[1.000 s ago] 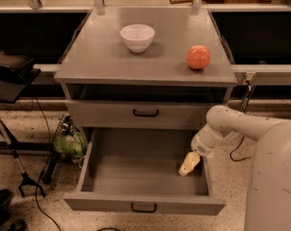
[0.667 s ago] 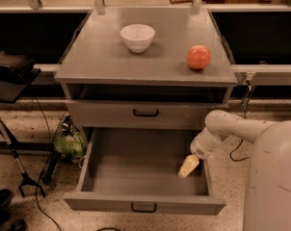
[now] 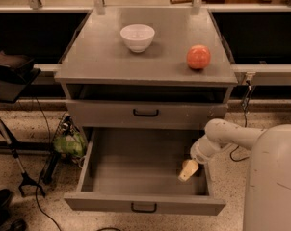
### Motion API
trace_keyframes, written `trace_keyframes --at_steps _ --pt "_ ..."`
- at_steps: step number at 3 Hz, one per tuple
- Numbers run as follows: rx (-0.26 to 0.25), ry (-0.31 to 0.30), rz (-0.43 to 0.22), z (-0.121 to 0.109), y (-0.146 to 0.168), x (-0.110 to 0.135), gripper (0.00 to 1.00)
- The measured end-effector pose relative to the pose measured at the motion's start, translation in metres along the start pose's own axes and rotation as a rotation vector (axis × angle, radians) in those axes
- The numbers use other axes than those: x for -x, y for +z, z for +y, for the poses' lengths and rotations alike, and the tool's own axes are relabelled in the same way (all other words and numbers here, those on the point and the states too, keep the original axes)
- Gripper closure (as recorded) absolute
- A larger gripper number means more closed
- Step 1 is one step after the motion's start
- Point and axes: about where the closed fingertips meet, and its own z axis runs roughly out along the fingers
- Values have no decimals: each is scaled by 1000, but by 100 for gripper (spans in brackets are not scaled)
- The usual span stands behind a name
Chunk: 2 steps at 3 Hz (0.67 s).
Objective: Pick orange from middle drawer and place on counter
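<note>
While reaching into the open middle drawer (image 3: 136, 162), steer claw (image 3: 189, 170) low along the right wall; cannot tell its opening or any hold. No orange spotted left of or beneath it, so search there before lifting toward counter (image 3: 102, 57) above.

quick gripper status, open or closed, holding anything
gripper: low inside the open middle drawer, near its right wall; open or closed cannot be told, and no held object shows.
</note>
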Motion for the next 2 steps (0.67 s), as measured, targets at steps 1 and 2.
trace_keyframes --at_steps 1,2 --pt "-10 -1 -7 -8 13 -7 0" --pt "-13 7 -4 -15 23 -14 9"
